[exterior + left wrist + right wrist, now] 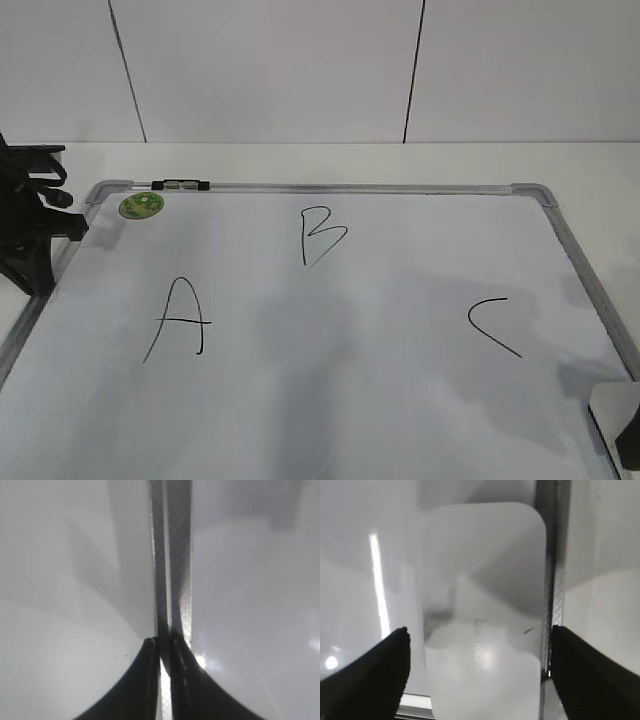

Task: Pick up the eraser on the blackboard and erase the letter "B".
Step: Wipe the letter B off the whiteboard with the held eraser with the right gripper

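Exterior view showed the blackboard (300,400) lying flat on the bench (300,160), the letter "B" (322,236) intact near its upper middle, between the "A" (180,320) and the "C" (495,327). The eraser (612,408) sat at the board's lower right corner, just under your right end effector (630,440), of which only an edge showed. The left arm waited at the left frame, beside the green sticker (141,206).

Left wrist view showed the left end effector (164,652) clenched on nothing, poised over the frame rail (172,555); you did well to leave it parked.

Right wrist view showed the right end effector (477,645) released, its jaws spread wide either side of the eraser (482,605), which lay against the right-hand frame rail (550,580). You needed to descend centred, keep the right jaw clear of that rail, then clench squarely across the eraser's width before lifting
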Action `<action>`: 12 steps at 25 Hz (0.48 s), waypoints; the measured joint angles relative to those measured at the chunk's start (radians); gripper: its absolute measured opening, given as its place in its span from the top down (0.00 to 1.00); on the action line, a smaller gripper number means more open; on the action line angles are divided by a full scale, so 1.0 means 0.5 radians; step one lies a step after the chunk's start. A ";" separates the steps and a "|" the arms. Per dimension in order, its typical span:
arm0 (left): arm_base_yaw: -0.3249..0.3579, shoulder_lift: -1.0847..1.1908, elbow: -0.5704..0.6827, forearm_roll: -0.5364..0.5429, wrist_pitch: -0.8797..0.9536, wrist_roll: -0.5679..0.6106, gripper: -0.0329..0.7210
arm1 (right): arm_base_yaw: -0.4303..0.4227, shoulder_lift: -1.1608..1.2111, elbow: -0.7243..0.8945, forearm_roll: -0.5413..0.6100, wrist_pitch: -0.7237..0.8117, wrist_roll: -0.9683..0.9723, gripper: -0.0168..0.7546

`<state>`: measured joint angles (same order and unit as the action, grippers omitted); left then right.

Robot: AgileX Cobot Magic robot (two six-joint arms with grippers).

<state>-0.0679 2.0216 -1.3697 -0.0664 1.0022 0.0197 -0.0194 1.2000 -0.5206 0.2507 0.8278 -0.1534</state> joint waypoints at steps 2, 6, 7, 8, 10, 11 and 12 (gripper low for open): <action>0.000 0.000 0.000 0.000 0.000 0.000 0.93 | 0.000 0.043 0.000 0.000 0.000 0.000 0.11; 0.000 0.000 0.000 0.000 0.000 0.000 0.92 | 0.000 0.113 0.000 0.001 0.000 0.000 0.11; 0.000 0.000 0.000 0.000 0.000 0.000 0.92 | 0.000 0.134 0.000 0.001 0.000 0.000 0.11; 0.000 0.000 0.000 0.000 0.000 0.000 0.92 | 0.000 0.152 0.000 0.001 0.000 0.000 0.11; 0.000 0.000 0.000 0.000 0.000 0.000 0.92 | 0.000 0.176 0.000 0.001 0.000 0.000 0.11; 0.000 0.000 0.000 0.000 0.000 0.000 0.92 | 0.000 0.189 0.000 0.001 0.000 0.000 0.11; 0.000 0.000 0.000 0.000 0.000 0.000 0.92 | 0.000 0.194 0.000 0.001 0.000 0.000 0.11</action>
<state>-0.0679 2.0216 -1.3697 -0.0664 1.0022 0.0197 -0.0194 1.2969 -0.5206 0.2511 0.8278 -0.1534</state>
